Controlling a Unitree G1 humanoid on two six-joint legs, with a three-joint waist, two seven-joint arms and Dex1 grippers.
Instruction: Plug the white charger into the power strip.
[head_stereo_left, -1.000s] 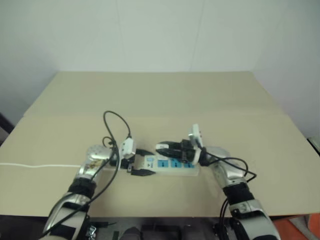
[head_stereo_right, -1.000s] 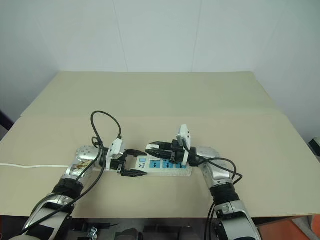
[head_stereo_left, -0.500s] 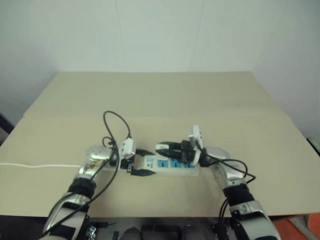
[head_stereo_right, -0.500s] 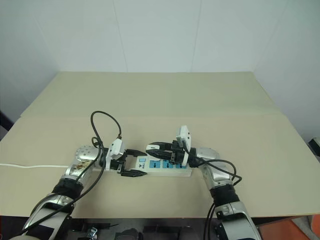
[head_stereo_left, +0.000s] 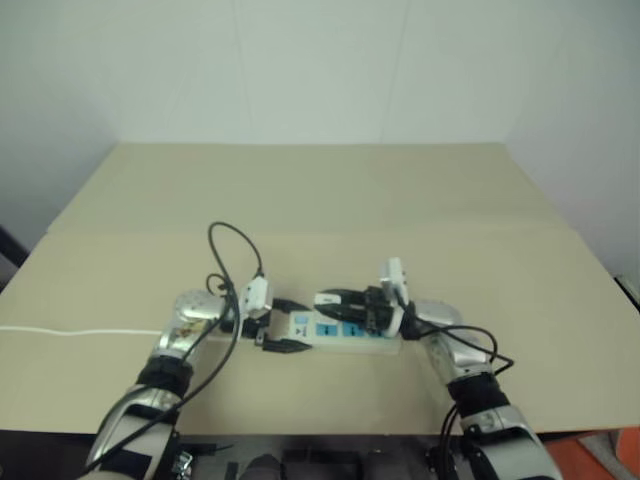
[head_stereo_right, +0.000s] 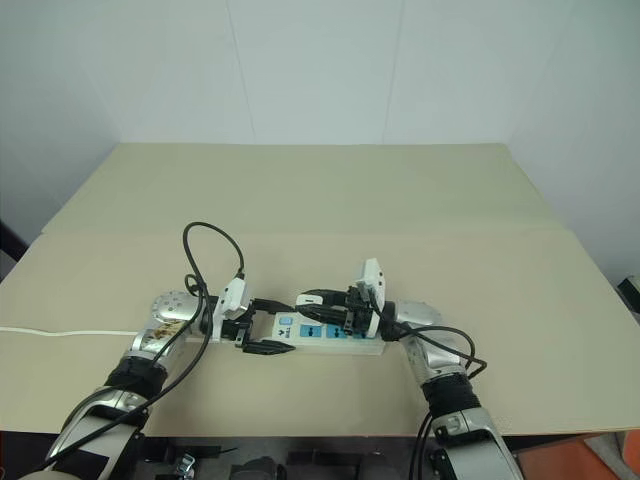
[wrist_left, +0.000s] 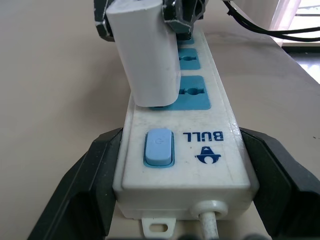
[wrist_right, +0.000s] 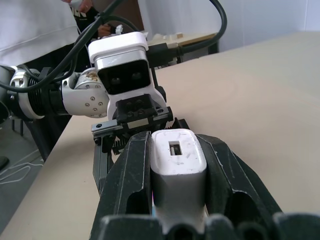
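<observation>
The right gripper (wrist_right: 177, 165) sits slightly lower than a second ago, its wrist dipped toward the power strip (head_stereo_right: 330, 335), while the left gripper (head_stereo_right: 262, 325) and the strip itself have not shifted; the right gripper's two black fingers (wrist_right: 132, 180) are clamped on the white charger (wrist_left: 145, 50), one on each flank, with the charger's small slotted end face showing between them; in the left wrist view the charger stands over the nearest blue socket face (wrist_left: 187, 92), its lower end at the socket, though whether the prongs are seated I cannot tell from this angle; the left gripper's fingers (wrist_left: 97, 175) are spread wide and bracket the switch end of the strip, one on either long side, appearing to press against its walls; the blue switch (wrist_left: 159, 147) lies just inside that end, and the thin white cord (head_stereo_left: 70, 331) leaves the strip there and runs off toward 9 o'clock to the table's left edge.

The strip lies lengthwise from 9 to 3 o'clock near the front edge of the beige table (head_stereo_left: 330, 190); toward 12 o'clock the tabletop stretches bare to the white wall (head_stereo_left: 320, 70); open surface also lies at 3 o'clock beyond the right arm and at 9 o'clock beyond the left; a looping black cable (head_stereo_right: 205, 255) arches above the left wrist.
</observation>
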